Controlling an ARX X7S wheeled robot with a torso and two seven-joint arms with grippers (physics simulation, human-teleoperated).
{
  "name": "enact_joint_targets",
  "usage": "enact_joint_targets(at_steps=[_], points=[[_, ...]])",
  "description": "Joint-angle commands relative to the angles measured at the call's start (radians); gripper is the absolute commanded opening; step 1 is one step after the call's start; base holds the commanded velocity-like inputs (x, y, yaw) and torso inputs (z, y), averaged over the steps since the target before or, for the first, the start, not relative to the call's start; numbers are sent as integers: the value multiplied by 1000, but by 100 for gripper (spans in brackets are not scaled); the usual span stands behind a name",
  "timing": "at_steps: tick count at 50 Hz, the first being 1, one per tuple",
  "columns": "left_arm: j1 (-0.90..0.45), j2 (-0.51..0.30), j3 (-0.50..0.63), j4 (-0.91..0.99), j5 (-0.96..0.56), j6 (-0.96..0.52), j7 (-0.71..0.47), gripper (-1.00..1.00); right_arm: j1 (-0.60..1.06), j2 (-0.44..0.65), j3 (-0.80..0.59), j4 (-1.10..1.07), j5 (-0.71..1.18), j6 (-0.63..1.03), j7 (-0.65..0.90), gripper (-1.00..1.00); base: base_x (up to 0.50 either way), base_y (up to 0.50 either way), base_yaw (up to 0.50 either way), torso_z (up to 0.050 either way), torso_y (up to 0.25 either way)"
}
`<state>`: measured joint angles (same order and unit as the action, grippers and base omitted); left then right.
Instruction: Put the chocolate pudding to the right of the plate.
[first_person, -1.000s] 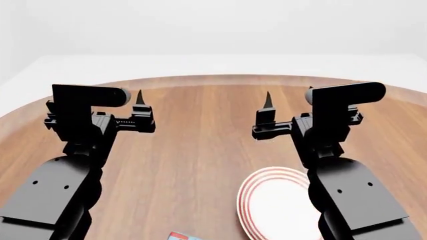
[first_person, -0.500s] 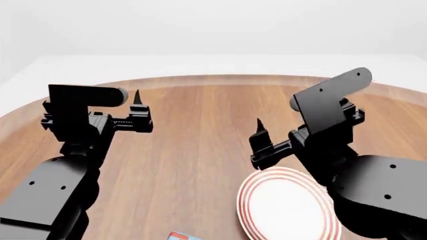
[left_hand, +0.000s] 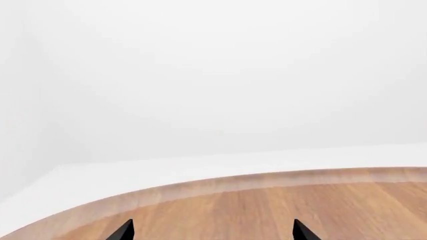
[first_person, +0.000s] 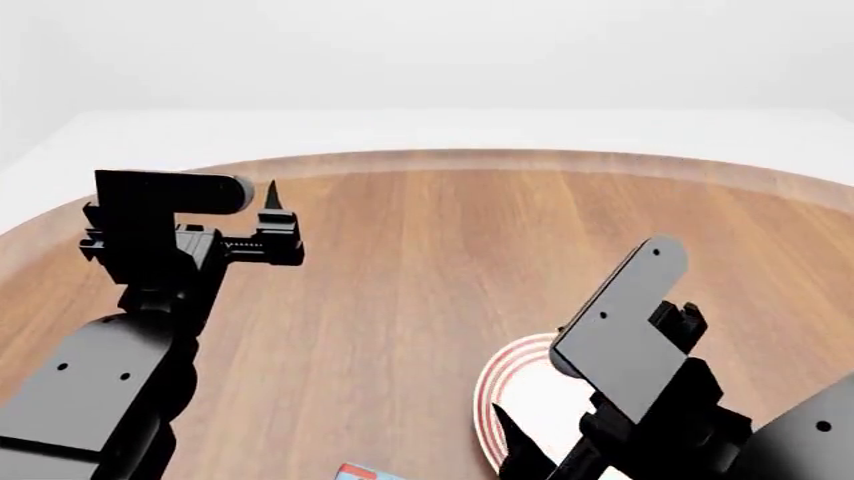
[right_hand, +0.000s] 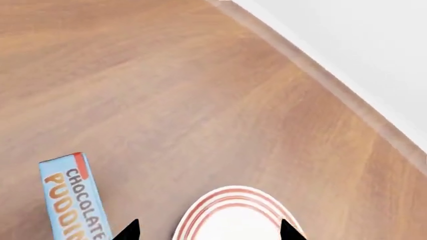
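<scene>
The right tool (right_hand: 207, 231) hangs low over the plate (right_hand: 233, 215) with tips apart, probably lining up on the plate itself, while the chocolate pudding (right_hand: 72, 197) lies on the desk (right_hand: 167, 100) just beside the plate; the frame edges crop both. The left tool (first_person: 274, 225) waits aside, tips apart and empty.

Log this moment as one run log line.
phase: approach | right end effector: open, above plate | chocolate pudding: on table, beside plate, ungrasped | left end effector: open, idle

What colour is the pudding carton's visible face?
Light blue with orange lettering and a red corner; the chocolate pudding shows best in the right wrist view.
</scene>
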<state>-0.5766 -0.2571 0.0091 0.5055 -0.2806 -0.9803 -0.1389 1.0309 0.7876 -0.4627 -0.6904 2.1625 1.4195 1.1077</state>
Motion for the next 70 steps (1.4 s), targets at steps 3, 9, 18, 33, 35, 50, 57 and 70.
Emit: enact_joint_targets(at_steps=[3,9,18,33,35,50,57,70], points=[[-1,-2,5,-6,-4,5,-4,100,-4,16,-54,-15,108,-5,0,100,0,0,0,0,0],[-8,-4,8,-2,-6,-3,-8,100,26,7,-42,-34,216,-68,-50,100,0,0,0,0,0],[-19,-6,18,-4,-7,-6,-12,100,-98,-78,-20,-20,90,7,-123,100,0,0,0,0,0],[-17,-9,18,-6,-14,0,-15,100,-112,-80,-31,-9,50,17,-146,100,0,0,0,0,0],[-16,-9,20,-11,-13,3,-15,100,-121,-82,-34,-3,40,19,-150,100,0,0,0,0,0],[-23,-9,31,-11,-17,4,-21,100,-158,-139,-67,89,-92,103,-243,100,0,0,0,0,0],[-21,-11,31,-9,-20,3,-24,100,-168,-170,-92,127,-195,132,-325,100,0,0,0,0,0],[-26,-14,36,-9,-25,3,-28,100,-156,-197,-178,172,-426,126,-523,100,0,0,0,0,0]])
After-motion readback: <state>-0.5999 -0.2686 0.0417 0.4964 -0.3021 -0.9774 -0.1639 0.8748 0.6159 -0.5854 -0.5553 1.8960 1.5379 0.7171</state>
